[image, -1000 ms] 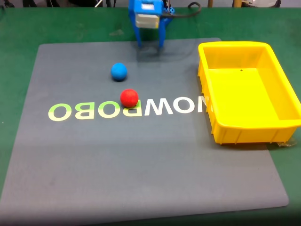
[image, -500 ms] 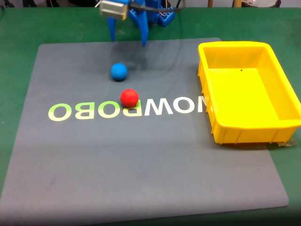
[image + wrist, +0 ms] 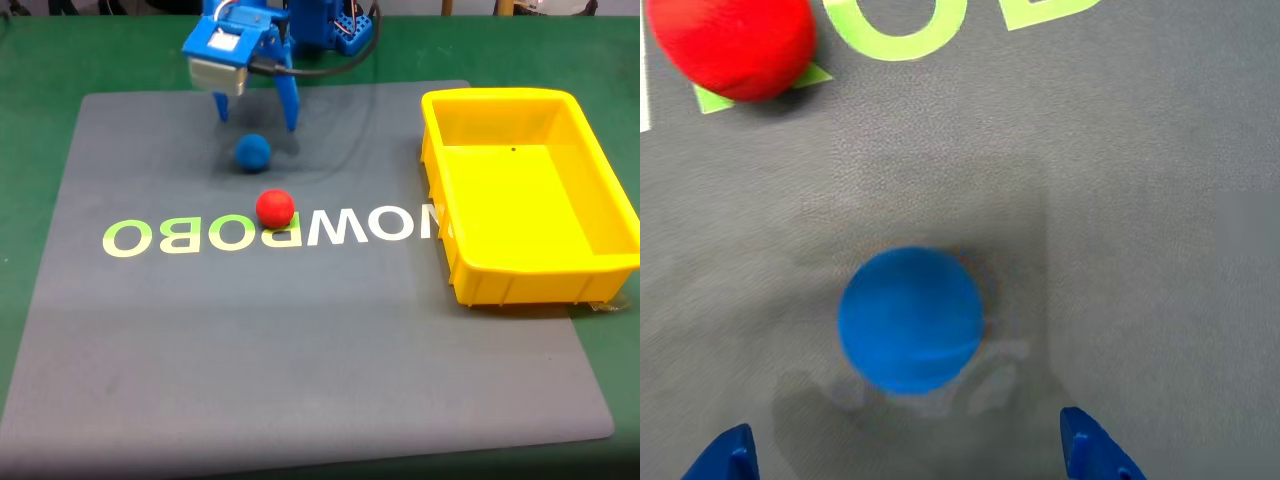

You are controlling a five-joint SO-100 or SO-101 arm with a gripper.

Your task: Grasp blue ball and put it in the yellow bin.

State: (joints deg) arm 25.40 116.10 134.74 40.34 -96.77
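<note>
The claw [image 3: 257, 122] is seen in the upper left of the fixed view, poised over the grey mat [image 3: 300, 380] with its two fingers spread wide apart and nothing held between them. The blue ball [image 3: 253, 152] is found just below the fingertips in that view, resting on the mat and apart from both. In the wrist view the ball [image 3: 911, 320] sits left of centre, with one fingertip [image 3: 728, 455] at the lower left corner and the other at the lower edge right of centre, so the ball is bracketed about midway between them.

The red ball [image 3: 275, 208] is placed close by, just below and to the right of the blue one, on the pale green lettering [image 3: 270, 232]. The bin [image 3: 600, 240] stands well apart at the right edge of the mat, which lies on the green surface [image 3: 40, 60].

Trouble is judged likeliest in the descent: if the claw strays off line, the ball could be struck by a finger and rolled away towards the red ball. A grip closed too high on the sphere could also let it be squeezed out and lost.
</note>
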